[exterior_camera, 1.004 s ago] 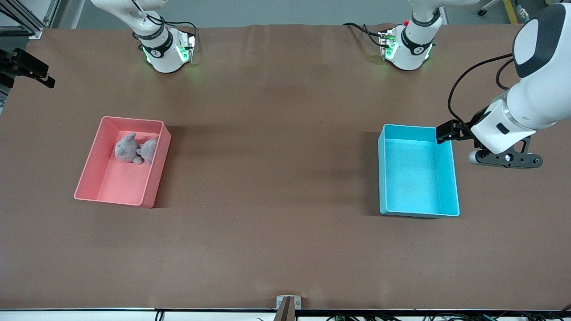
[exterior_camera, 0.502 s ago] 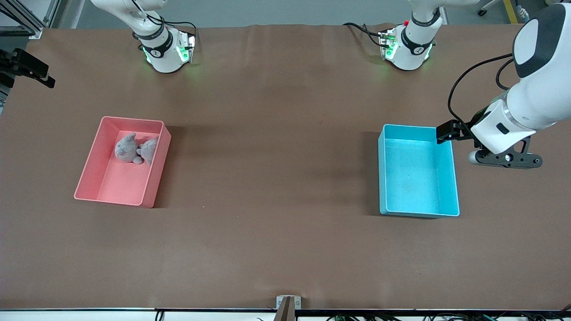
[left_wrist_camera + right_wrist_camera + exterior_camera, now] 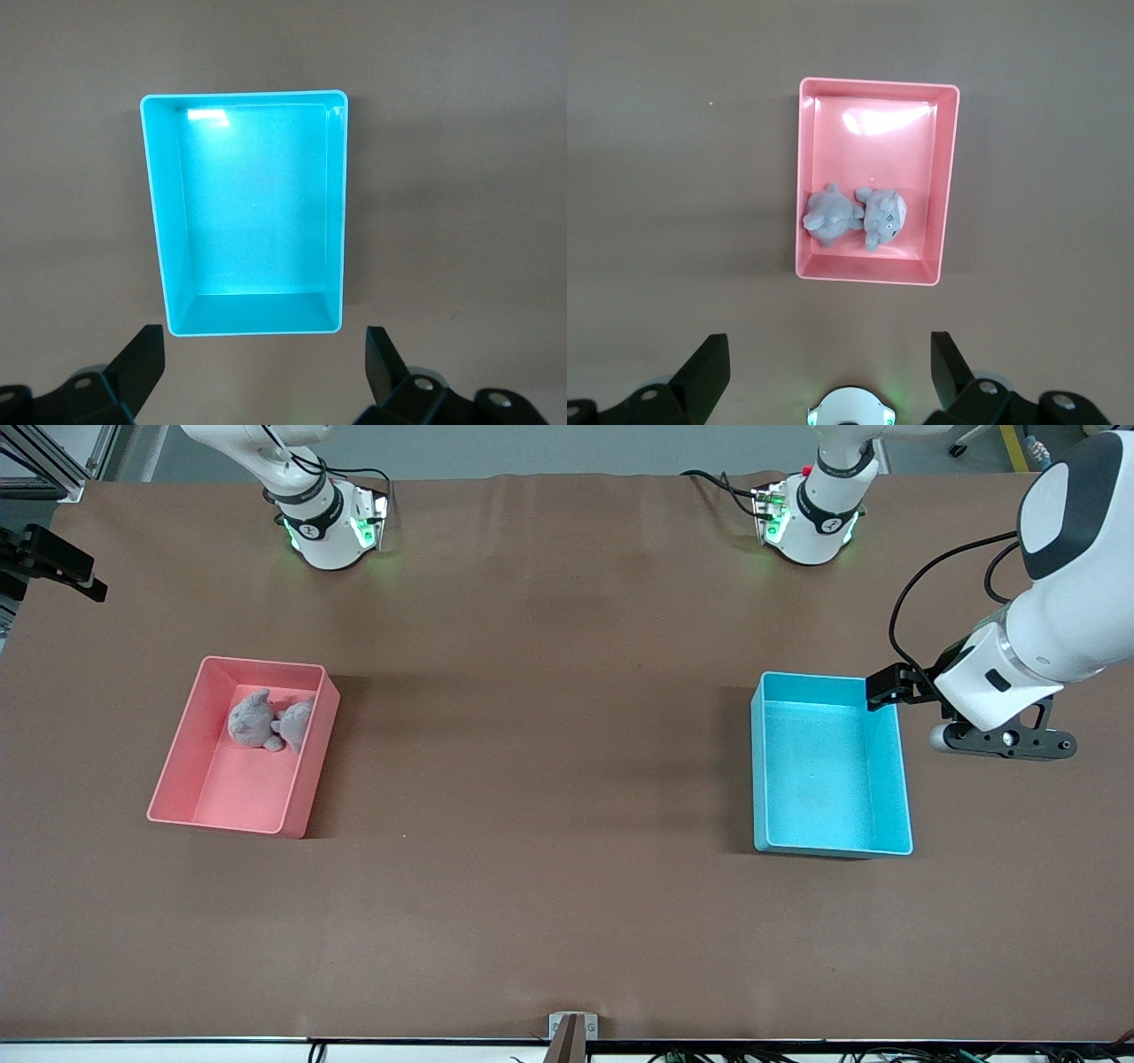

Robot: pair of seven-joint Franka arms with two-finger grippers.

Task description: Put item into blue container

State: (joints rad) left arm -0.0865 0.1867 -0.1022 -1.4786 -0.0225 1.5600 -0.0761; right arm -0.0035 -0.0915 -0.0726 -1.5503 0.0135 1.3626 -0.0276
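Blue bin: we found the blue bin (image 3: 830, 766) empty on the brown table (image 3: 549, 779), toward the left arm's end. In the left wrist view (image 3: 252, 208) its floor was bare.

Plush toys: two grey plush toys (image 3: 266, 722) lay touching one another in the pink bin (image 3: 177, 779), well apart from the blue bin, toward the right arm's end of the table. In the right wrist view (image 3: 855, 217) they sat by one short wall of the pink bin (image 3: 943, 177), the one farther from the front camera.

Left gripper: we saw the left gripper (image 3: 266, 376) high up, over the table just beside the blue bin, its jaws spread wide with nothing between them. We judged this arm to be waiting.

Right gripper: the right gripper (image 3: 830, 376) hung high above the table near its own base, looking down on the pink bin, its jaws also spread apart and bare. In the front view this gripper was partly out of frame at the left edge.

Step in hand: by our reading the task had not yet started in earnest; no toy was lifted.

Next move: we thought the right arm needed to come down into the pink bin over one toy, clearing the nearby wall. It would close on that one without dragging its neighbour. The long carry to the blue bin might call for a handover.
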